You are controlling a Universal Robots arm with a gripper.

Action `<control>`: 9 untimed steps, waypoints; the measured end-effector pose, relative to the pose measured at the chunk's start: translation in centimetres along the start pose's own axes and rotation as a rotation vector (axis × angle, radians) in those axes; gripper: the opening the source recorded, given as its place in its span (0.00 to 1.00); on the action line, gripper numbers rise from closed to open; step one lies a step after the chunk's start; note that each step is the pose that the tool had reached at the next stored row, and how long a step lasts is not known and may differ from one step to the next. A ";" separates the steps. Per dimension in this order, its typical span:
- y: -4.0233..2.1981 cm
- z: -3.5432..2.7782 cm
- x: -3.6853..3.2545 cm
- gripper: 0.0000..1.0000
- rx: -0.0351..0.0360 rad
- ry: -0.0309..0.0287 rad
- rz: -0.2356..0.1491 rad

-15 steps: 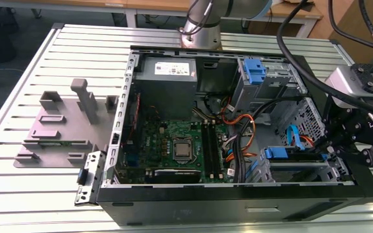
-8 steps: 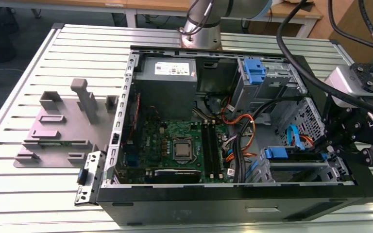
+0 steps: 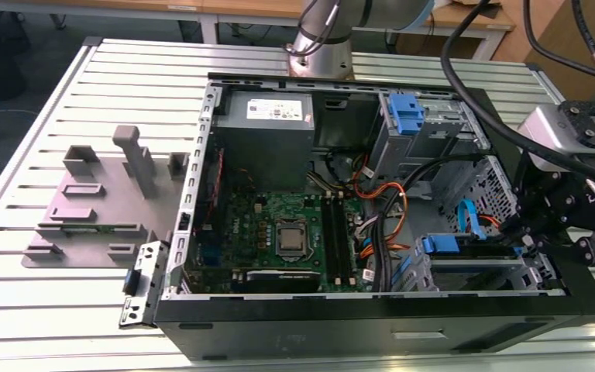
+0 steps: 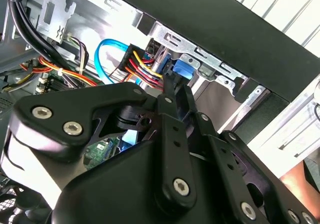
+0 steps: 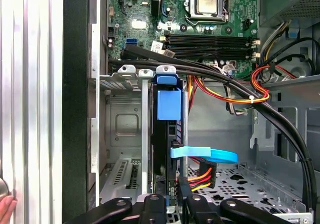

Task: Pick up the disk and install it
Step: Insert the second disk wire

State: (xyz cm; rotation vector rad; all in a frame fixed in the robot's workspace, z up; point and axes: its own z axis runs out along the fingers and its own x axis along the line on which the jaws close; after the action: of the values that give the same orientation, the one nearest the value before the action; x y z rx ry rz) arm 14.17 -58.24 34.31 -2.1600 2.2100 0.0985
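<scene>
- Claw (image 5: 167, 206) is set narrow, clamped on the broad faces of the disk (image 5: 164, 149).
- At the exterior view's left, a grey fixture (image 3: 101, 209) lies on the slatted desk (image 3: 29, 325), just beside the open case (image 3: 380, 333).
- In the middle of the case lies the board (image 3: 287, 232), with a grey power box (image 3: 266, 116) beyond it. The first wrist view looks straight down on that board.
- Toward the exterior view's right, the disk sits in the bay at the case's near corner, and little more than its blue tab can be made out. A blue bracket (image 3: 406, 116) stands well apart, in the far bay.
- The first wrist view has the disk on edge, its long axis running from the claw toward the board, blue tab end pointing at the board. A blue cable (image 5: 205, 155) and red-yellow wires (image 5: 200, 176) sit just beside its claw end.
- In the second wrist view the claw's black body hides most of the disk.
- A person's hand (image 5: 6, 208) is cut off at the first wrist view's edge.
</scene>
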 end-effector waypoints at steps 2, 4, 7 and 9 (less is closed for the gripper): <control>0.00 0.06 0.00 0.24 0.0000 0.0005 0.000; 0.00 0.22 0.02 0.24 0.0000 0.0009 0.000; 0.00 0.46 0.04 0.24 0.0001 0.0037 0.000; 0.00 0.61 0.05 0.24 0.0002 0.0079 0.000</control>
State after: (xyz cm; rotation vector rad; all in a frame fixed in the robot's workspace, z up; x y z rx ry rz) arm 14.17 -58.24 33.70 -2.1640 2.2143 0.0899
